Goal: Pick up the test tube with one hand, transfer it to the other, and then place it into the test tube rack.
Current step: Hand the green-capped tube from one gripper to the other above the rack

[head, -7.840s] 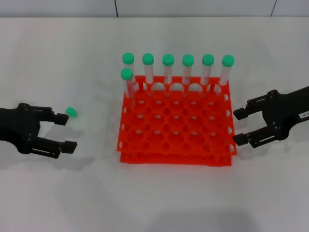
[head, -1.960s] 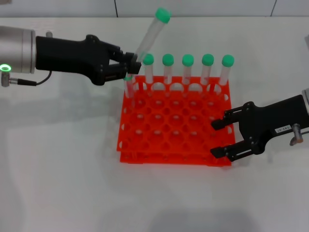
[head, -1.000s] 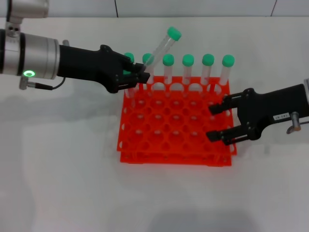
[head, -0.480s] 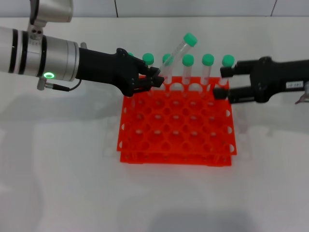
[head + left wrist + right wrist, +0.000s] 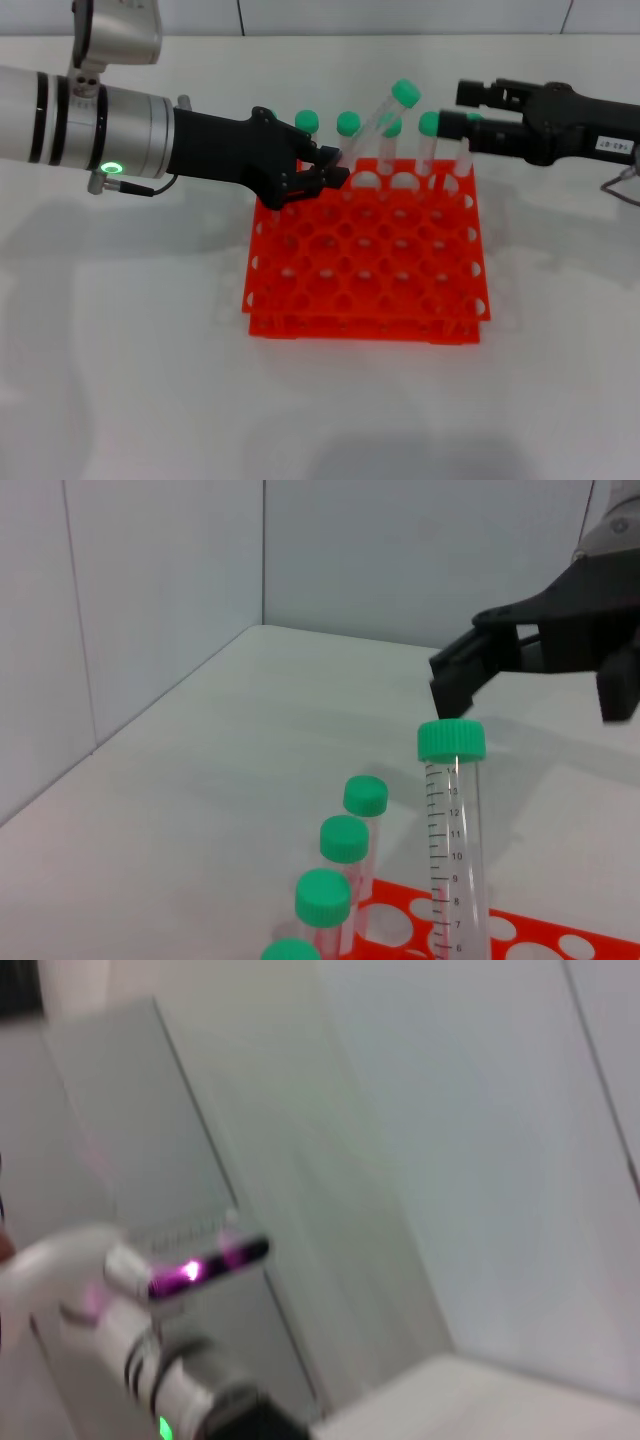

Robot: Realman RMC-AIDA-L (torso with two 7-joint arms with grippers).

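Note:
My left gripper (image 5: 328,172), black on a silver arm with a green light ring, is shut on the lower end of the test tube (image 5: 378,122). It holds the tube tilted above the back rows of the orange-red test tube rack (image 5: 365,292), green cap up and to the right. My right gripper (image 5: 458,109), black with a white label, is open at the rack's back right, level with the cap and just right of it. In the left wrist view the held tube (image 5: 455,840) stands close up and the right gripper (image 5: 530,690) is open beyond its cap.
A row of green-capped tubes (image 5: 348,140) stands along the rack's back edge; some are hidden behind the grippers. They also show in the left wrist view (image 5: 344,840). The rack's middle and front holes hold nothing. White table lies all around the rack.
My left gripper has carried the tilted tube to the right over the rack's back rows. My right gripper has risen from the rack's right front side to its back right, near the cap.

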